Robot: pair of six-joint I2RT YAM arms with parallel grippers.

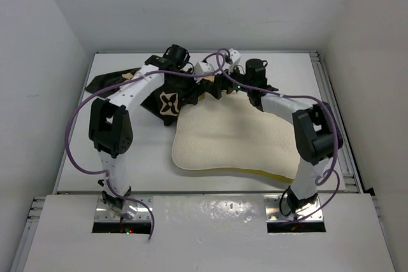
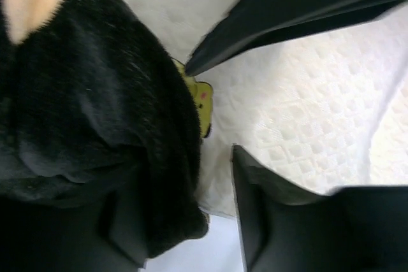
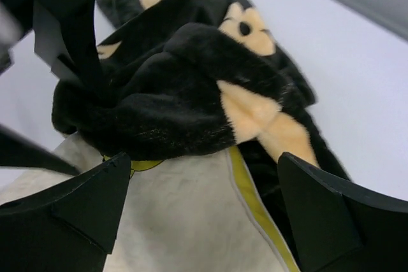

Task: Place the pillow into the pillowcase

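Pillow (image 1: 242,138) lies lengthwise left-right, corner seemingly in pillowcase (image 1: 168,104) — left gripper (image 2: 211,109), right gripper (image 3: 204,157) released.

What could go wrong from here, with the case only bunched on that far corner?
1. The left tool and the right tool both stand open, and the pillowcase caps just one far corner of the pillow. Bunched like that, it may slide off.
2. Plush fabric seems to lie right against the left tool, so it could snag and drag if that arm pulls away.
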